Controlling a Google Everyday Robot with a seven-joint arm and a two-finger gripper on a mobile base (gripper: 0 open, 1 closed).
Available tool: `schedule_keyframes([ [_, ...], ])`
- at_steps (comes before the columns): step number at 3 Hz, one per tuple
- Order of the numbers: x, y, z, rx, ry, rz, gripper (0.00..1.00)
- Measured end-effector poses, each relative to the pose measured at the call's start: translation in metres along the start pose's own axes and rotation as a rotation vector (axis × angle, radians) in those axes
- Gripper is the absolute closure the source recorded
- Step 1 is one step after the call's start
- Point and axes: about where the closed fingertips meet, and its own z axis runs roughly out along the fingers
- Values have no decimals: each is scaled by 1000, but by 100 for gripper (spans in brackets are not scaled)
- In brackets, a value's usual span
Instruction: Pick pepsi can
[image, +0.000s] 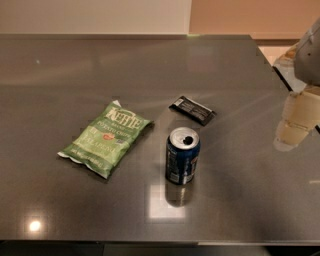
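"KETTLE" brand on green chip bag (105, 138); gripper (294, 131) at right edge.

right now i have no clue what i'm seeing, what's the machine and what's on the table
This is a single view, looking down on a dark table. The pale shape at the right edge is the robot arm's gripper, hanging to the right of everything and apparently holding nothing. On the table lie a green chip bag at left and a small black wrapper further back; in front of the wrapper stands the blue pepsi can, upright, which the robot should pick.
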Motion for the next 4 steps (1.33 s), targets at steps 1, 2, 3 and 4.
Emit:
schedule_keyframes([
  [1, 0, 0, 0, 0, 0, 0, 0],
  [2, -9, 6, 3, -14, -64, -33, 0],
  [3, -25, 18, 14, -53, -171, -79, 0],
  [4, -47, 29, 27, -90, -266, -119, 0],
])
